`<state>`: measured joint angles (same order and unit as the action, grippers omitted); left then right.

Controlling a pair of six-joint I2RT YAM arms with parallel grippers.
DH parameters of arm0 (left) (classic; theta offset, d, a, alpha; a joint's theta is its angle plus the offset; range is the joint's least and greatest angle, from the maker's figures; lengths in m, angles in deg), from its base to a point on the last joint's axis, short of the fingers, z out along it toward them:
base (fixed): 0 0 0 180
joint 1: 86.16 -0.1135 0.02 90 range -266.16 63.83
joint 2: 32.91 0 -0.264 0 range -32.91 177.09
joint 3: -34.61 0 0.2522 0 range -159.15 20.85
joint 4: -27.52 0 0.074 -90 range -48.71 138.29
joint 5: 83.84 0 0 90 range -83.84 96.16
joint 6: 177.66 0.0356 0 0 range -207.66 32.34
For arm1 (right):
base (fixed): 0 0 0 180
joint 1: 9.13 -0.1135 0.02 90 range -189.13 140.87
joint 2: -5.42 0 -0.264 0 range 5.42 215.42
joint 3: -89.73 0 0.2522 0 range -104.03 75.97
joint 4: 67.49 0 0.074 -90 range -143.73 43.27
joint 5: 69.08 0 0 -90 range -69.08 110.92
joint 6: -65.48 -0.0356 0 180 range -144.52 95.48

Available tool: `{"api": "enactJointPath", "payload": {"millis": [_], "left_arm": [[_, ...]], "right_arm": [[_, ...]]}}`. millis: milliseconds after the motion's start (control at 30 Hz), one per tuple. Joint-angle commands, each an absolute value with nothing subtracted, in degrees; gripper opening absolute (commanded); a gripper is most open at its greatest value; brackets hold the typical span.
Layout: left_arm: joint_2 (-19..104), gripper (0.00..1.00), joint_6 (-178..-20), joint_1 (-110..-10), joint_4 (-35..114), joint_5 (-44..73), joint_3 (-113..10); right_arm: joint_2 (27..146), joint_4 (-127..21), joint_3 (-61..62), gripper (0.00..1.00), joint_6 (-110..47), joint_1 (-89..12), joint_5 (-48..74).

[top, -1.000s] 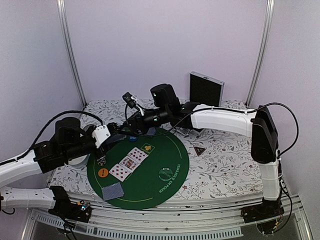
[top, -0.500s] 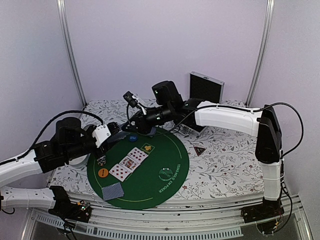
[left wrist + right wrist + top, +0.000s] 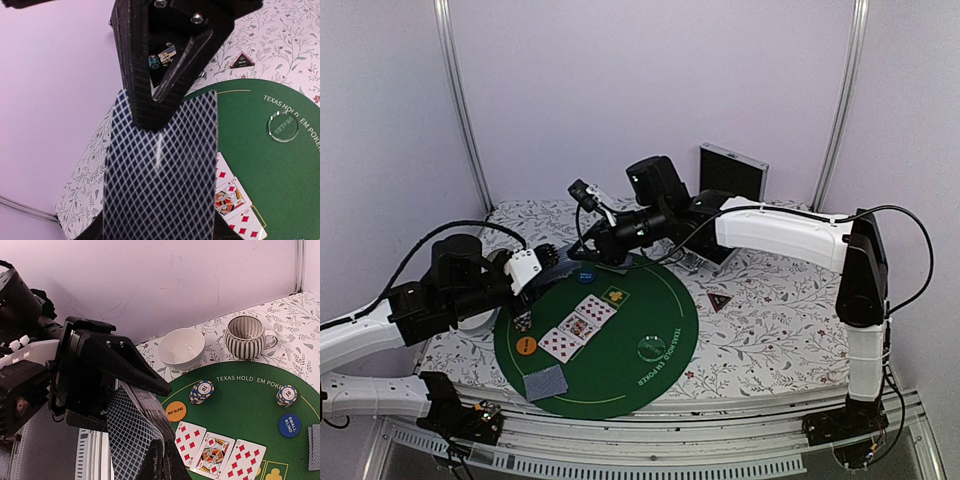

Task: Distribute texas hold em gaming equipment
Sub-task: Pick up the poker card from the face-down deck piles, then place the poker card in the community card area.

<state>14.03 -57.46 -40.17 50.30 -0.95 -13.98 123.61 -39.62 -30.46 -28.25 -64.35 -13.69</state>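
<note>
My left gripper (image 3: 545, 256) is shut on a deck of grey-blue-backed playing cards (image 3: 160, 190), held above the left edge of the green mat (image 3: 655, 300). My right gripper (image 3: 167, 460) is shut on the edge of the top card of that deck (image 3: 131, 435). One finger lies over the card back and the other sits behind it. Three face-up cards (image 3: 215, 455) lie in a row on the mat, and a face-down pair (image 3: 545, 382) lies near its front. The mat also holds two chip stacks (image 3: 202, 391), an orange disc (image 3: 175, 411), a blue disc (image 3: 289, 425) and a clear dealer disc (image 3: 283, 126).
A white bowl (image 3: 181, 347) and a striped cup (image 3: 245, 336) stand off the mat's left side. The small dark triangle (image 3: 718, 301) lies on the floral cloth right of the mat. A dark case (image 3: 732, 178) leans at the back wall.
The right gripper's jaws have closed on the edge of the deck's top card, and the right arm has shifted slightly right. The left arm and deck have stayed still.
</note>
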Motion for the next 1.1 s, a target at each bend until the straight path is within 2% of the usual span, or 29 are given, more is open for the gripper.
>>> {"api": "enactJointPath", "payload": {"millis": [0,467,667,733,867,1000,1067], "left_arm": [[13.76,0.45,-57.60,-39.88,47.96,-0.04,-14.40],[13.67,0.45,-57.60,-39.90,47.90,-0.04,-14.40],[13.34,0.45,-57.68,-39.89,47.93,-0.03,-14.41],[13.16,0.45,-57.67,-39.85,47.96,-0.08,-14.46],[12.99,0.45,-57.64,-39.90,48.01,-0.08,-14.59],[12.72,0.45,-57.73,-39.86,48.01,0.03,-14.66],[12.56,0.45,-57.77,-39.92,48.09,0.11,-14.74]], "right_arm": [[120.39,-37.13,-32.15,0.02,-26.99,-63.70,-10.37],[115.97,-37.52,-31.81,0.01,-26.48,-61.78,-13.52],[110.02,-47.33,-23.89,0.01,-34.50,-57.04,-13.64],[107.08,-54.07,-17.27,0.01,-41.72,-54.61,-10.44],[103.95,-64.85,-2.42,0.01,-54.61,-53.57,5.61],[106.36,-76.69,9.31,0.01,-67.74,-54.88,14.02],[109.68,-79.45,10.99,0.01,-71.53,-56.49,17.88]]}}
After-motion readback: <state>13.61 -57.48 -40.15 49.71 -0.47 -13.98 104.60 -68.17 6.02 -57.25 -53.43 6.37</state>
